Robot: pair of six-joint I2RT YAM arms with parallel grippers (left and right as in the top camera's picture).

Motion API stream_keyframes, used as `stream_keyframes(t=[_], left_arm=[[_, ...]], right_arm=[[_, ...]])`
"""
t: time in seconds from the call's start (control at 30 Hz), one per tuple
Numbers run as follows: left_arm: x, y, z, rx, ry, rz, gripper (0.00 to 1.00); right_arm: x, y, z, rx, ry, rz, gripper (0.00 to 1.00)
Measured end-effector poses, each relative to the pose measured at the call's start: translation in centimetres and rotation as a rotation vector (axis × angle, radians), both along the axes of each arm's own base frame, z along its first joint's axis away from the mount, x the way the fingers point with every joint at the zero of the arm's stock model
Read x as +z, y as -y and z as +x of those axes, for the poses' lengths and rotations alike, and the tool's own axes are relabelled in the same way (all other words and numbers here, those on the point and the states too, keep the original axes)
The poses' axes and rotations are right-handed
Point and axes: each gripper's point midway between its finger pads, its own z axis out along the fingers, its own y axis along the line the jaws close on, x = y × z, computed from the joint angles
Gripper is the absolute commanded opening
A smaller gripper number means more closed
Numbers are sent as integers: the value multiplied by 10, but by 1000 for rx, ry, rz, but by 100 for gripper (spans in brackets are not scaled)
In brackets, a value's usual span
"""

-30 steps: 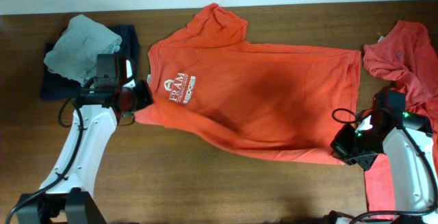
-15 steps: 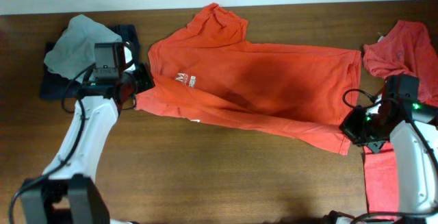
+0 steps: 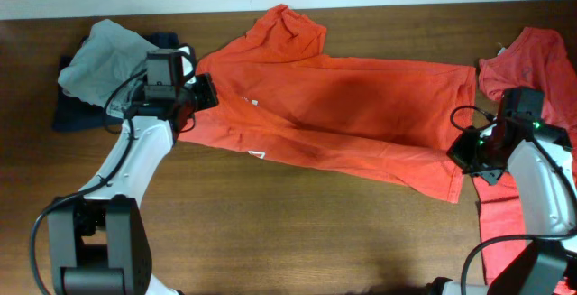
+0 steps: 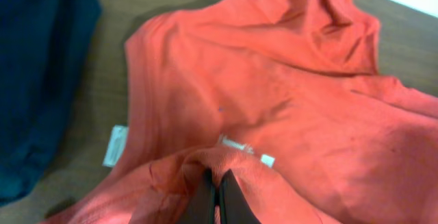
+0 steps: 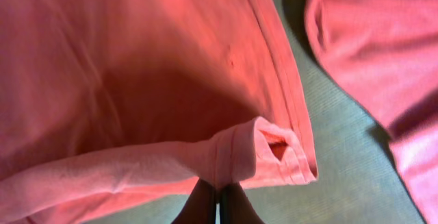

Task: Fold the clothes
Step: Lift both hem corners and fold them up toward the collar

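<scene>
An orange-red T-shirt [image 3: 343, 106] lies across the middle of the table, its near long edge doubled over toward the far side. My left gripper [image 3: 200, 93] is shut on a fold of that shirt by the collar end, and the pinched cloth [image 4: 205, 166] bunches over the fingers. At the hem end, my right gripper [image 3: 460, 155] is shut on the lifted hem corner [image 5: 263, 145]. A second coral shirt [image 3: 532, 69] lies crumpled at the right edge, partly under the right arm. In the right wrist view it is the coral shirt [image 5: 383, 39] at the upper right.
A grey garment [image 3: 106, 53] rests on a dark navy one [image 3: 68, 115] at the far left, close to the left arm; the navy cloth [image 4: 34, 80] fills the left wrist view's left side. Bare wooden table [image 3: 288, 232] runs along the near side.
Both grippers have carried the shirt's near edge toward the far side, folding it over. The white chest logo is now mostly covered. The left arm moved toward the far side and slightly right, the right arm toward the far side.
</scene>
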Motion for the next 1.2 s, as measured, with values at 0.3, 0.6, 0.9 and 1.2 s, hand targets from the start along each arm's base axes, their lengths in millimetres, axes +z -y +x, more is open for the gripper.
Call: stream_keyframes(t=[0.3,0.6,0.9,1.2], left_arm=[[-10,8,4,-22,1,14,1],[-23,2,14,7,8,43,1],[-18,1,20,17,41,49,0],[-18,1,28,19,72,47,1]], right_arm=[[6,9,21,2,88,-43,4],[8,21,32,1,125,-102,4],[-20,27,48,21,104,-105,4],[-31,31,57,57,112,-123,4]])
